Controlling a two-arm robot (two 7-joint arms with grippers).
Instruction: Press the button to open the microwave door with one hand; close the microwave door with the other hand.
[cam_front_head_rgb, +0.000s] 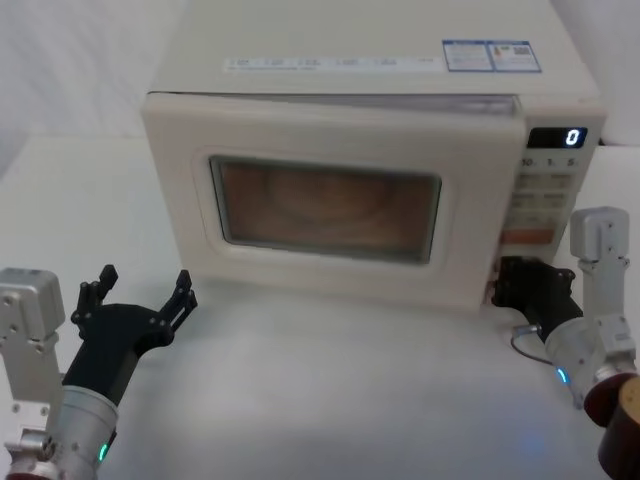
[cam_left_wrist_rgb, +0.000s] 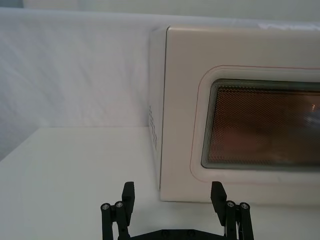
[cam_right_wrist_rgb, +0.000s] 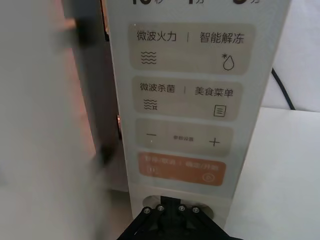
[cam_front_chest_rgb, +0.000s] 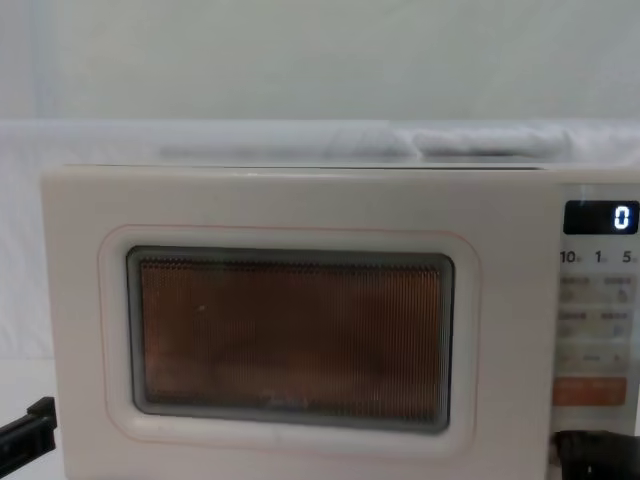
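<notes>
The cream microwave door (cam_front_head_rgb: 330, 135) with its dark window stands slightly ajar, and the oven light glows orange behind the glass (cam_front_chest_rgb: 290, 335). In the right wrist view a lit gap shows between the door (cam_right_wrist_rgb: 45, 100) and the control panel. My right gripper (cam_front_head_rgb: 517, 282) is shut, its tips (cam_right_wrist_rgb: 171, 210) against the bottom of the panel. There they cover most of the button (cam_right_wrist_rgb: 175, 199), just below the orange key (cam_right_wrist_rgb: 180, 170). My left gripper (cam_front_head_rgb: 140, 292) hangs open above the table in front of the door's lower left corner, apart from it (cam_left_wrist_rgb: 173, 192).
The microwave (cam_front_head_rgb: 380, 40) stands on a white table (cam_front_head_rgb: 320, 380) with a white wall behind. Its display (cam_front_head_rgb: 560, 137) reads 0. A black cable (cam_right_wrist_rgb: 282, 92) runs behind the oven's right side. Open table lies in front of the door.
</notes>
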